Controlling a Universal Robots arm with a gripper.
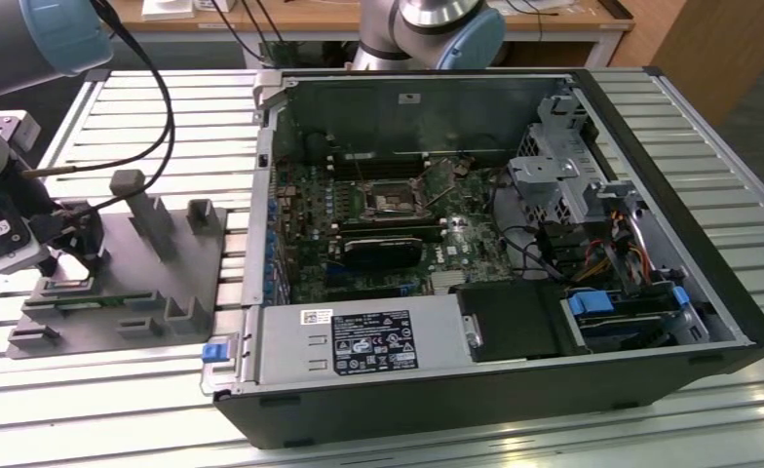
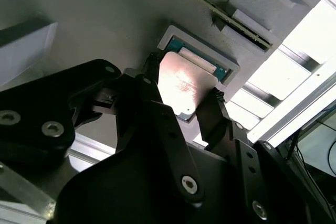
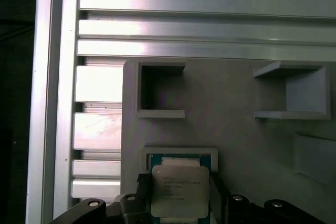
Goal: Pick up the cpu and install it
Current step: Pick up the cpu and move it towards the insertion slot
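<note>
The cpu (image 2: 182, 80) is a small silvery square chip gripped between my gripper's (image 2: 184, 92) two black fingers (image 2: 151, 72), one on each side edge. It sits in a pale-rimmed square pocket (image 2: 223, 66) in the grey plastic tray (image 1: 148, 292). In the first wrist view the cpu (image 3: 178, 192) lies inside that pocket's rim (image 3: 178, 152). My gripper (image 1: 77, 261) hangs over the tray at the exterior view's left. The dark metal-framed socket (image 1: 392, 200) lies on the motherboard inside the open computer case (image 1: 486, 380).
Tall grey posts (image 1: 148, 219) rise from the tray beside my gripper. A long green memory stick (image 1: 96, 300) lies in the tray. The case wall (image 1: 262, 195) stands between tray and motherboard. Cables and a drive cage (image 1: 557, 185) crowd the case's right. A second arm's base (image 1: 428, 29) stands behind.
</note>
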